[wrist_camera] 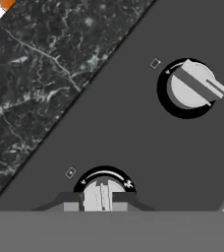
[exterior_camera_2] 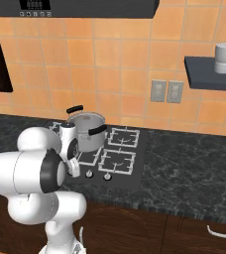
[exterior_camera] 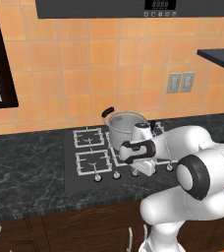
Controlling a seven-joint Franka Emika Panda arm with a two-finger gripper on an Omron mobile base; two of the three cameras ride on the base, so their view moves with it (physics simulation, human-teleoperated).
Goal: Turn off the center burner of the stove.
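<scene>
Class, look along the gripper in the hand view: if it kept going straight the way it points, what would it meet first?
Most likely the round silver knob sitting between the gripper fingertips on the stove front; contact may already exist, depth is unclear.

Stove [exterior_camera: 84, 177] set into counter [exterior_camera: 25, 172], wall behind. Pot [exterior_camera: 127, 127] on center burner [exterior_camera_2: 87, 156], between side grates. Knobs [exterior_camera: 116, 174] in row along stove's front edge. Outlets [exterior_camera_2: 166, 91] on wall right of stove; cup [exterior_camera_2: 225, 58] on shelf [exterior_camera_2: 209, 79] farther right, above counter.

Even bright rendered light, soft faint shadows, no glare, slightly coarse and pixelated
</scene>
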